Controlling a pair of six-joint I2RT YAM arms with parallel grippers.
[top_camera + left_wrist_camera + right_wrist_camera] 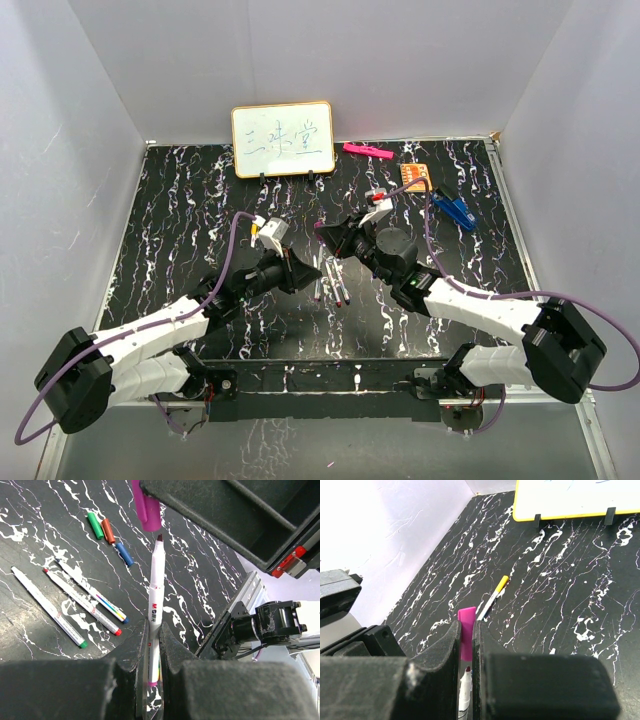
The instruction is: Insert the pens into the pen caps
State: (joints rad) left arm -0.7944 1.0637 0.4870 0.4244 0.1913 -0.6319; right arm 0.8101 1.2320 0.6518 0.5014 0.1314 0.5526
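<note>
Left claw is closed tight on a pen, tip pointed away. Just beyond the tip, a purple cap is pinched in the right claw. Axes are nearly aligned, cap offset slightly left; tip not yet entered.

Left arm and right arm angle inward, wrists nearly meeting; left fingers and right fingers pinched closed

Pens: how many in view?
5 pens: one in the left gripper; three side by side on the table; one yellow-ended, alone, in the right wrist view. The arms may hide others.
</note>
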